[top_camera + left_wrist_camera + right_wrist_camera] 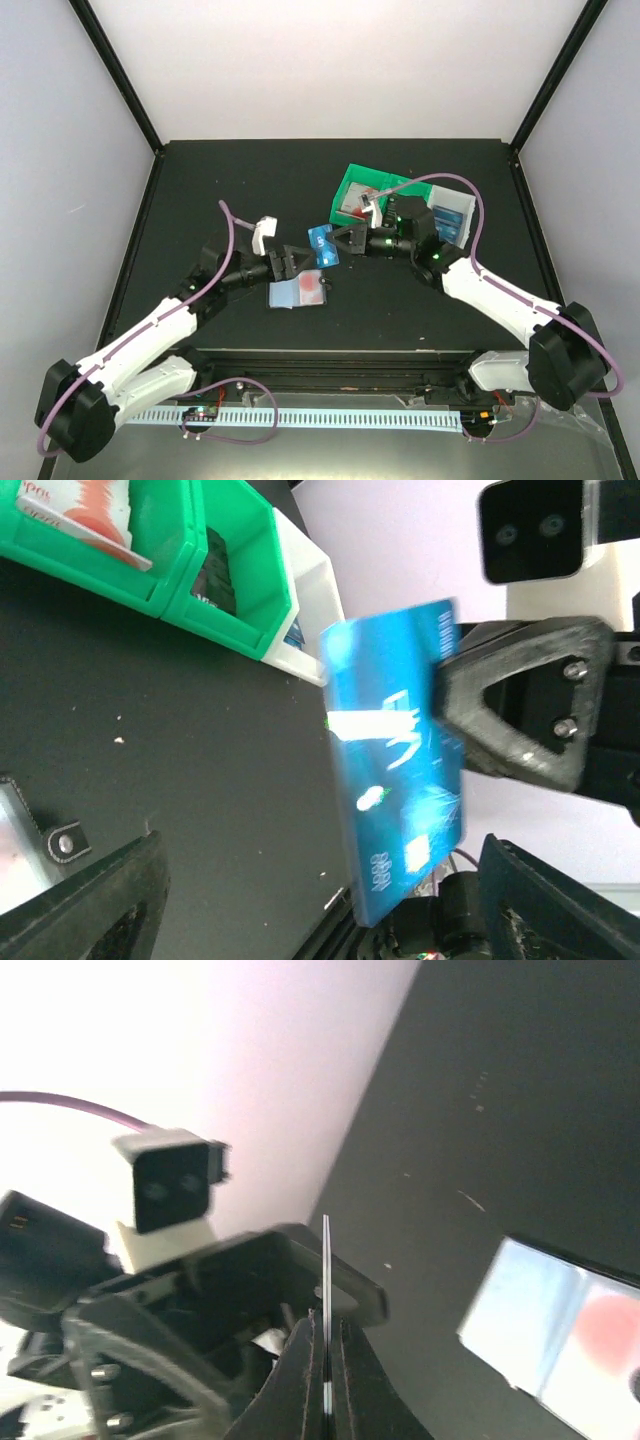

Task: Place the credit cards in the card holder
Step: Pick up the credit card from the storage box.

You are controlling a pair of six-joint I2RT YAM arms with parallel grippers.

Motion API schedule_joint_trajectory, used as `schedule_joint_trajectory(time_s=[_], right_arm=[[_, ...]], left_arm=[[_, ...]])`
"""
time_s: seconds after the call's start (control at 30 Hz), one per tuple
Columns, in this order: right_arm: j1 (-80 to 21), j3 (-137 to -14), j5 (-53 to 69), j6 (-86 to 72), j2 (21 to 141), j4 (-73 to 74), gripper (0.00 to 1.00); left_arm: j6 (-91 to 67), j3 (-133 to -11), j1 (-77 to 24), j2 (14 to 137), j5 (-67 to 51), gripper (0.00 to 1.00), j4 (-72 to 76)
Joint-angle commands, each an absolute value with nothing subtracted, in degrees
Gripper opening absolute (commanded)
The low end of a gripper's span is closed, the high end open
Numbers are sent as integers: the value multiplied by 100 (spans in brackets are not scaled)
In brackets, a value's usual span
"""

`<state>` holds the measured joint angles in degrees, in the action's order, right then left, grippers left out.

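My right gripper (350,240) is shut on a blue credit card (322,243) and holds it on edge above the table. In the right wrist view the card (326,1260) shows as a thin line pinched between the fingers (308,1360). My left gripper (288,262) is open, and in the left wrist view the card (395,770) hangs between its spread fingers (100,900). A pale blue flat piece with a red patch (299,291) lies on the table under the left gripper. I cannot make out a black card holder.
A green bin (352,185) holding a red-and-white card (90,510) stands at the back, with a white bin (462,205) beside it. Both bins sit close behind the right arm. The table is black with a metal front rail (330,365).
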<state>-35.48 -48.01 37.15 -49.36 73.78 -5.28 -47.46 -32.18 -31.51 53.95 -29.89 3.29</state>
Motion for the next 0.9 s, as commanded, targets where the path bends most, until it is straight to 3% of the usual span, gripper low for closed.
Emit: schedule_joint_trajectory(time_s=[0.0,0.47,0.67,0.8,0.87], right_arm=[[-3585,-4732,4130,-5804,7273,-1977,4],[-3630,-4816,4661,-6118,7400,-2464,6],[-3623,-4865,4708,-6116,7454,-2469,6],[-3627,-4895,4856,-5982,7463,-2305,7],[-3624,-4921,4941,-5850,7441,-2172,12]], left_arm=[[-5347,-2963,-2999,5167,-3407,82,835],[-6147,-3219,-2777,5906,-4713,59,2666],[-6174,-3267,-2730,5942,-4809,37,2827],[-6088,-3238,-2665,5903,-4831,15,2827],[-6053,-3211,-2634,5877,-4857,3,2823]])
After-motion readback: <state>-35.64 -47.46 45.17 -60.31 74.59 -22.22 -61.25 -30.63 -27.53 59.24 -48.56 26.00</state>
